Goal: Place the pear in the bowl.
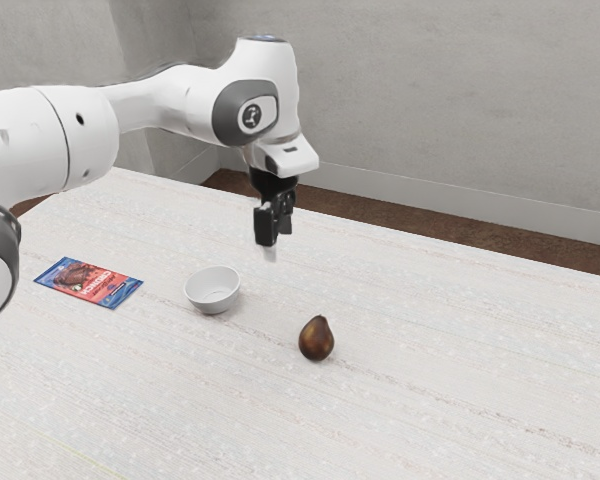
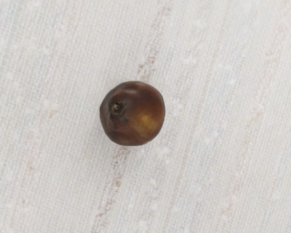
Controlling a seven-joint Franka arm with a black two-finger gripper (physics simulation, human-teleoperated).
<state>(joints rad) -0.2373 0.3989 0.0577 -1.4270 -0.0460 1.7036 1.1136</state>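
- Hovering above the pale table (image 1: 430, 400) with the black gripper (image 1: 278, 240) open, pointing down, two fingers standing apart.
- Seeing the brown pear (image 1: 316, 341) upright on the bare tabletop, outside the bowl (image 1: 213, 288), stem end up, toward the exterior view's right from that bowl.
- Looking down on the pear's dark, rounded top in the wrist view.
- Noting the white bowl upright, between the pear and a flat blue-and-red packet (image 1: 88, 283) at the exterior view's left.
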